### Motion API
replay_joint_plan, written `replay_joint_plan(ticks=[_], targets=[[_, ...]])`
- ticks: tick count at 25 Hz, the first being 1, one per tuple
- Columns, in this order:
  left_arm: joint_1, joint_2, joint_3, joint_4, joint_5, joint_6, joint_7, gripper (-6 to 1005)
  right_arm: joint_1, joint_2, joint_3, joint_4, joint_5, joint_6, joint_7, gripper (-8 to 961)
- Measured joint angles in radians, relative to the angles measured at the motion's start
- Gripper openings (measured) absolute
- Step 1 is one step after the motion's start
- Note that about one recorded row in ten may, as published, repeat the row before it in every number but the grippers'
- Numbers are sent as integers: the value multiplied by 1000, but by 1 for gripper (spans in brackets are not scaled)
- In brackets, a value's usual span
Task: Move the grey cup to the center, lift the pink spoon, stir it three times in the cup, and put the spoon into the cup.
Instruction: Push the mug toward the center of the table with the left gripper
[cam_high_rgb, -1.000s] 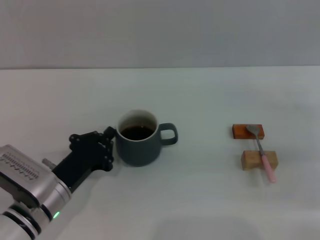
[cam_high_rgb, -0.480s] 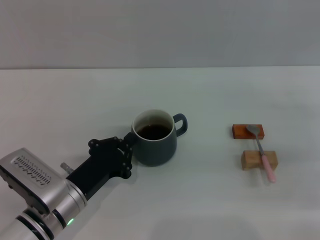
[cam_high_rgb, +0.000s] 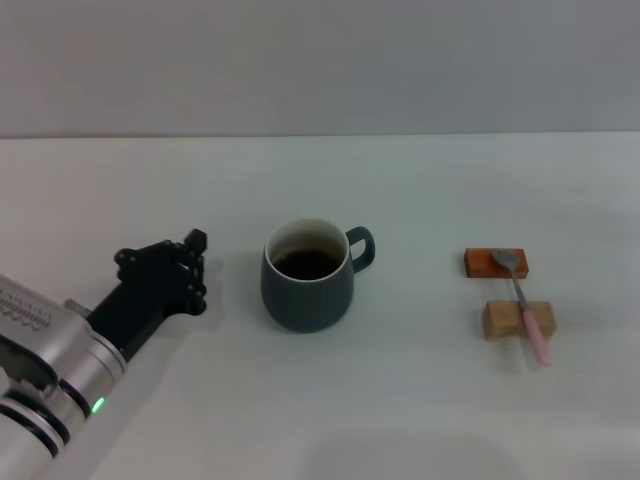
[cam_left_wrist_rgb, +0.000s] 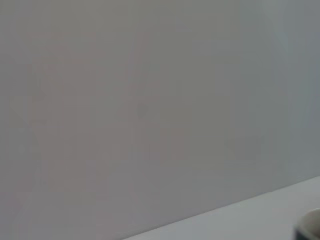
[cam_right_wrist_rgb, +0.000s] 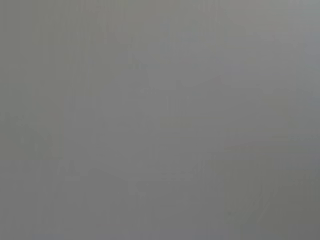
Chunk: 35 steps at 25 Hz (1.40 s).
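Observation:
The grey cup (cam_high_rgb: 308, 278) stands near the table's middle with dark liquid inside and its handle turned to the back right. A sliver of its rim shows in the left wrist view (cam_left_wrist_rgb: 309, 229). My left gripper (cam_high_rgb: 192, 262) sits to the left of the cup, apart from it, holding nothing. The pink spoon (cam_high_rgb: 528, 307) lies at the right, its metal bowl on a flat reddish-brown block (cam_high_rgb: 493, 262) and its neck across a small tan block (cam_high_rgb: 516, 319). My right gripper is out of view.
The white table (cam_high_rgb: 400, 400) meets a plain grey wall at the back. The right wrist view holds only plain grey.
My left gripper pushed the cup to the right toward the middle, turning its handle rearward, then drew back to the left, away from it. The spoon has not moved.

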<state>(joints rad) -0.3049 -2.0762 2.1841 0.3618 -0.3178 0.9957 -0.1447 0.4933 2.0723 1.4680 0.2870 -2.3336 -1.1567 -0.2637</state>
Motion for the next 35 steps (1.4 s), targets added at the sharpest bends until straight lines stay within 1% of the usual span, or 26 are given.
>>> replay_joint_plan(ticks=[2,3,4,5,8,12,19,22,31,32,35], targets=[[-28,-1,-10,-36,-1,-6,1,-2,-19,0,0,27,-16,-1,0,473],[-28,-1,-10,-36,-1,-6,1,-2,-19,0,0,27,-16,-1,0,473],[-42,-2,-8,-48,-1,-18,1,-2,-26,0,0,37,-19,-1,0,473],[-42,-2,-8,-48,-1,-18,1,-2,-33,0,0,45,-19,-1,0,473],[-65,-2,0,-42,0,-74,1,-2,-47,0,0,67,-20,-2,-12,473],[-86,-2,13,-34,1,-109,-6,-2,-59,3,0,95,-21,-2,-84,473],[-92,-3,38,-9,1,-122,-8,-2,-61,4,0,104,-21,4,-97,473],[-88,-4,64,6,-1,-125,-9,-2,-60,5,0,104,-21,8,-97,473],[-84,-4,87,17,-1,-126,-16,-2,-47,5,0,103,-21,13,-92,473],[-83,-4,103,20,-1,-127,-31,-2,-45,5,0,103,-21,15,-91,473],[-81,-4,112,24,-2,-127,-38,-2,-42,5,0,103,-21,19,-91,473]])
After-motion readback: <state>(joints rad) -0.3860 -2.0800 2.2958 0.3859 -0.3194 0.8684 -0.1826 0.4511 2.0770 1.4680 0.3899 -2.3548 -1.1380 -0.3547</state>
